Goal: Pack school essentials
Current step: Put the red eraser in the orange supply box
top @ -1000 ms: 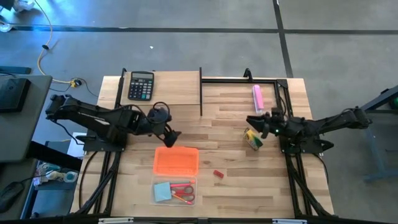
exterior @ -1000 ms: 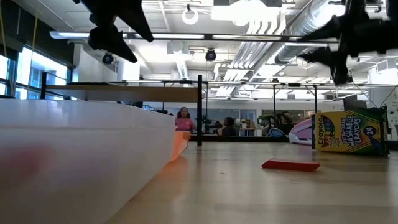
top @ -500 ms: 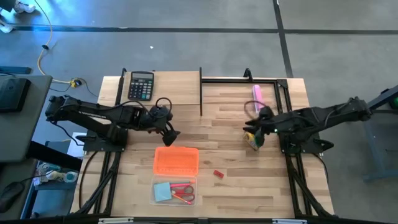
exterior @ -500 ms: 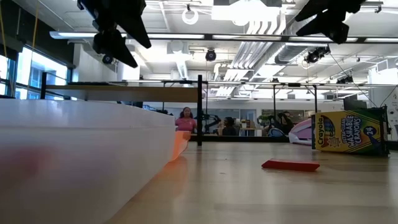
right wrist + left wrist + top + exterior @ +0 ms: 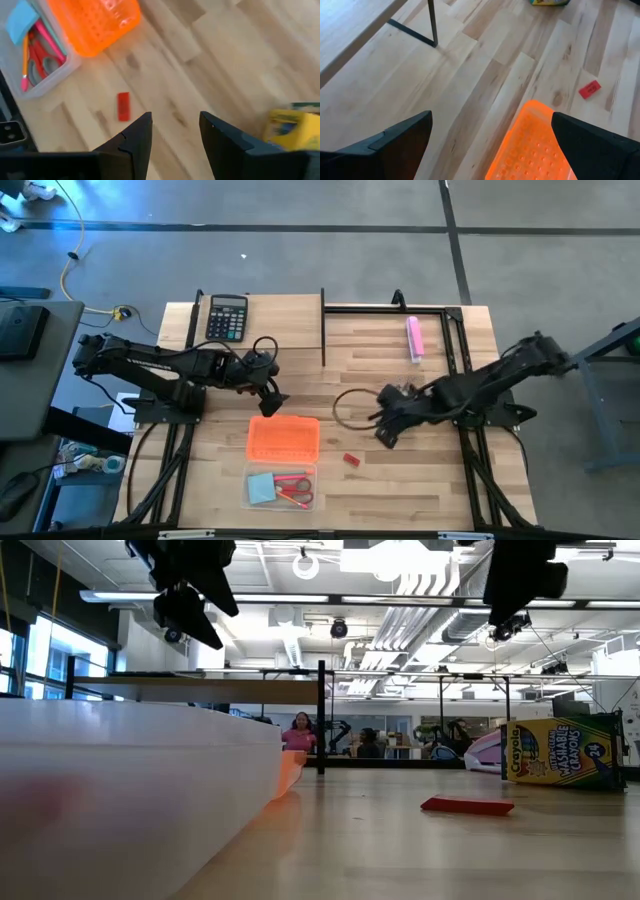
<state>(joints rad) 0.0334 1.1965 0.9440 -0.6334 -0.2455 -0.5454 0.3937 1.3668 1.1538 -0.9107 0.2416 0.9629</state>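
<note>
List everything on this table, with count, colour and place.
Calculator: one, black, far left corner.
Oblong bar: one, pink, far right.
Perforated plastic tray: one, orange, centre.
Clear plastic box: one, near edge, in front of the tray.
Square notepad: one, light blue, inside the clear box.
Scissors: one pair, red-handled, inside the clear box.
Eraser: one, red, right of the tray.
Crayon box: one, yellow-green, right side.
Left gripper: open, above the tray's far edge.
Right gripper: open, above the table between the eraser and the crayon box.
</note>
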